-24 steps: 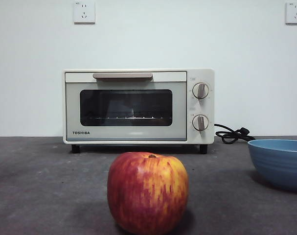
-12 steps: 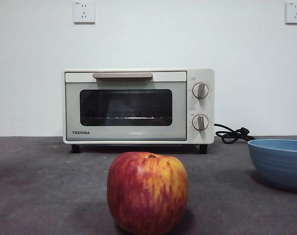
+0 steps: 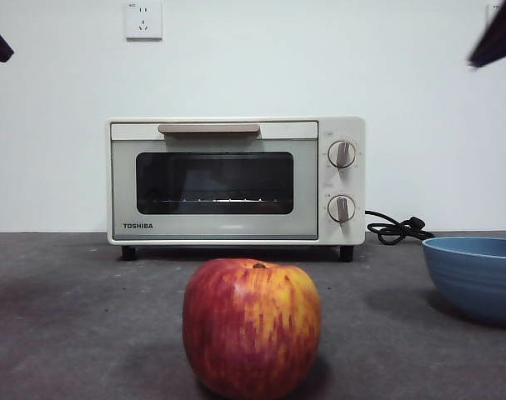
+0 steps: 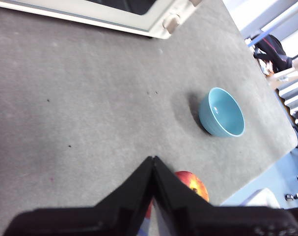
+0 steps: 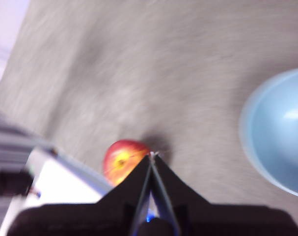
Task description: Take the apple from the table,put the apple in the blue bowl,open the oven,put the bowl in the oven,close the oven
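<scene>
Apple [image 3: 252,327]: we think hard, smooth, bit slippery, rolls easy. We grab round fat middle, squeeze gently.

Red with yellow streaks, brown stem dimple on top.

Sits on table [image 3: 77,333] near front edge, bowl [image 3: 475,277] well apart, oven [image 3: 236,180] at back, door shut.

Left gripper [image 4: 153,160] and right gripper [image 5: 151,156] up high, jaws pressed together, holding nothing.
</scene>
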Tool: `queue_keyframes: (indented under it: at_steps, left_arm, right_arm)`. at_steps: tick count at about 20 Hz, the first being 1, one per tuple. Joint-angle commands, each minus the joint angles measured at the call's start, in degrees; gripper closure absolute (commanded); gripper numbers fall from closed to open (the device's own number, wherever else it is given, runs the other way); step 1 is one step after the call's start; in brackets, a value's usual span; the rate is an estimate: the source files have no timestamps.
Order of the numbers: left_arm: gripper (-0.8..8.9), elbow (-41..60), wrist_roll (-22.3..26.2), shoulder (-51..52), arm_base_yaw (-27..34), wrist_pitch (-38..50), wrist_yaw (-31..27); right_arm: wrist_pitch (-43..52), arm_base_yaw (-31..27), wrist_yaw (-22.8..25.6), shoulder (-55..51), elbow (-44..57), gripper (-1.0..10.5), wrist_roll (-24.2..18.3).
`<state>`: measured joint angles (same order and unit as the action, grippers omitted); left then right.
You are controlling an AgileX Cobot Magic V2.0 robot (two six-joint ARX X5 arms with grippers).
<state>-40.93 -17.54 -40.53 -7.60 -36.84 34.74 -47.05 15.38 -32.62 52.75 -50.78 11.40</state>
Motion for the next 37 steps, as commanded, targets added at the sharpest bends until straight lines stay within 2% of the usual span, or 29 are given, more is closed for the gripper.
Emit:
queue_keyframes:
  at_steps: [1,6,8,12,16,19,22,25,34,35,37]
  left_arm:
    - [8.19,-0.09,1.22,0.09,-0.85,0.02,0.22]
    - [8.19,-0.09,1.22,0.09,-2.64,-0.04,0.22]
    - [8.19,-0.09,1.22,0.09,-3.43,-0.04,0.20]
    - [8.19,-0.09,1.22,0.09,-4.39,-0.02,0.20]
    - [8.19,-0.09,1.22,0.04,-4.50,-0.04,0.20]
    - [8.19,-0.09,1.22,0.04,-4.50,-0.04,0.20]
    - [8.19,-0.09,1.25,0.04,-4.50,-0.04,0.20]
    - [8.19,-0.09,1.27,0.04,-4.50,-0.04,0.17]
    - [8.19,-0.09,1.68,0.02,-4.50,-0.02,-0.22]
    - [8.19,-0.09,1.68,0.02,-4.50,0.02,-0.24]
    - [8.19,-0.09,1.70,0.02,-4.50,0.02,-0.24]
  right_arm:
    - [2.43,5.33,0.85,1.73,-0.20,9.5,1.60]
    - [6.88,18.45,6.99,7.56,-0.42,9.3,5.01]
    - [6.78,22.71,10.75,10.03,-0.72,7.9,5.01]
    - [6.78,29.44,14.58,15.30,-1.64,4.9,5.18]
    - [6.62,34.01,20.06,21.59,-4.39,3.7,5.16]
    - [6.34,35.76,20.52,27.30,-7.98,3.1,4.96]
    - [4.17,37.22,21.03,33.16,-11.85,3.1,3.58]
    - [1.62,38.53,23.52,38.36,-14.71,3.1,2.21]
    - [1.64,40.17,24.98,45.62,-15.47,3.3,2.12]
    - [1.42,40.15,25.00,45.81,-15.47,3.6,2.12]
    - [0.94,40.17,25.18,46.27,-15.47,5.3,2.01]
